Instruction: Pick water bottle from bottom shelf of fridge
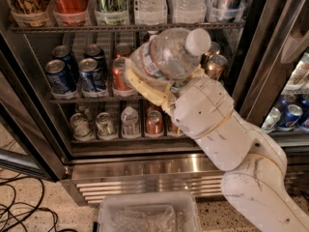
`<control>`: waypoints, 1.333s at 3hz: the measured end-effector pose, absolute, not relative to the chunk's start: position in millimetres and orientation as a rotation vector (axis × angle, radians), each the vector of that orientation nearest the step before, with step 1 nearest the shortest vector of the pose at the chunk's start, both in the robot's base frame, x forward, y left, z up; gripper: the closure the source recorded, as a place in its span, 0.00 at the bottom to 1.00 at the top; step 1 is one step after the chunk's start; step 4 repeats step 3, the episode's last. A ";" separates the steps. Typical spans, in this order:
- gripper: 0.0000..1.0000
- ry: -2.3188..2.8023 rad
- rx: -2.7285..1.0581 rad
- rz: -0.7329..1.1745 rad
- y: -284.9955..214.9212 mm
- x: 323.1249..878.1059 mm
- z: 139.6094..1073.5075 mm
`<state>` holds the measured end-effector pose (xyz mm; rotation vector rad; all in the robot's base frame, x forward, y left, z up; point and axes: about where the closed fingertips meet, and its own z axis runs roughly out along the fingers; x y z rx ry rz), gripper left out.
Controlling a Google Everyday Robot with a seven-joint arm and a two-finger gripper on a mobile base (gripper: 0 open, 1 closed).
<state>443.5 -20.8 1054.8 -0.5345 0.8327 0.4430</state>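
Observation:
My gripper (159,79) is shut on the water bottle (171,54), a clear ribbed bottle with a white cap and a thin blue and red label band. The bottle lies tilted in the yellowish fingers (140,86), cap up and to the right, held out in front of the open fridge (145,163) at the height of the middle rack. The bottom shelf (120,140) sits below and behind my arm. It holds several cans standing in lanes. My white arm hides the right part of that shelf.
The middle rack (91,99) holds blue and red cans. The top rack (120,27) holds cans and big clear bottles. A louvred steel grille (145,185) runs along the base. A clear plastic bin (147,214) sits on the floor in front. Black cables (19,211) lie at lower left. A second cooler section (289,115) is at right.

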 end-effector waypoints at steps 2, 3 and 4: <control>1.00 0.673 -0.647 0.481 14.8 393.4 1080.0; 1.00 0.673 -0.647 0.481 14.8 393.4 1080.1; 1.00 0.673 -0.647 0.481 14.8 393.4 1080.1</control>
